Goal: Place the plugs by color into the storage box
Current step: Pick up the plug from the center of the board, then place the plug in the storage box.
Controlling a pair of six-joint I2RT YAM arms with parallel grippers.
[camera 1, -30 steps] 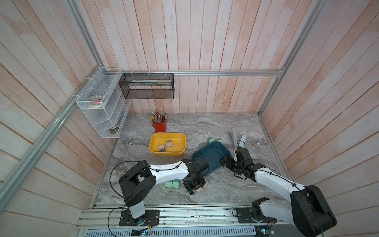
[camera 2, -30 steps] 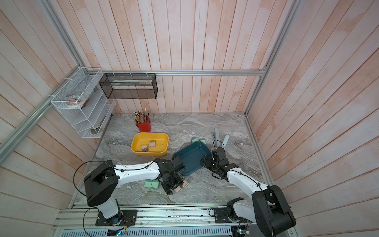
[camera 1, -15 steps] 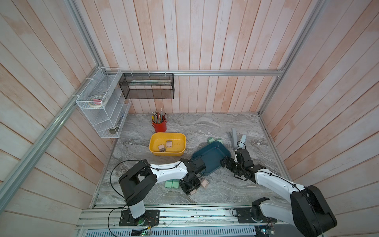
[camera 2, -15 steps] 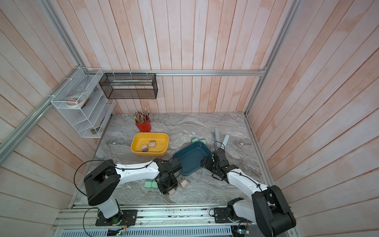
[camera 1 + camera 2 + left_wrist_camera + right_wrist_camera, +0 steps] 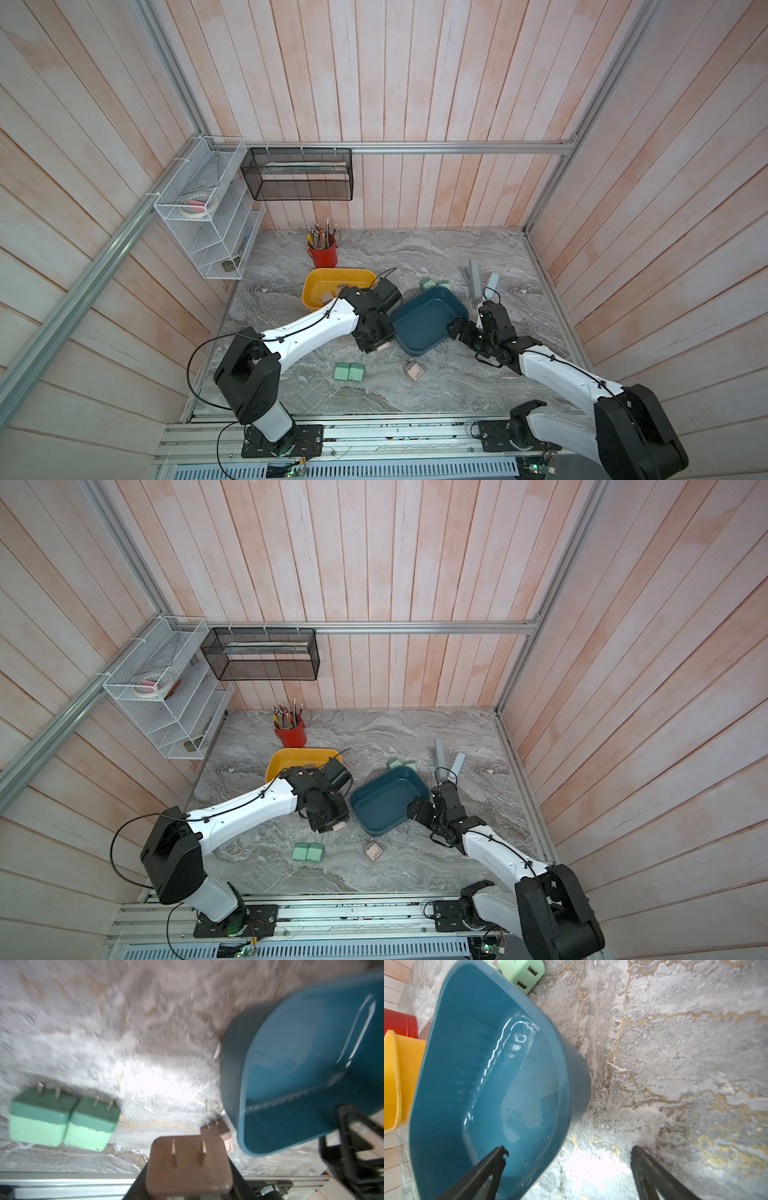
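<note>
In both top views the left tool (image 5: pixel 373 344) has pinched a tan plug (image 5: pixel 385 346) and carries it clear of the desk (image 5: pixel 457 249). A second ago it hung lower, toward 5 o'clock, by the second tan plug (image 5: pixel 413 371), which has stayed put. The yellow box (image 5: pixel 314 291) at 11 o'clock looks like its destination.

Left wrist: the tan plug (image 5: pixel 188 1163) is clamped, prongs outward.

Right wrist: the right tool (image 5: pixel 570 1150) is spread astride the teal box (image 5: pixel 477 1084) wall.
</note>
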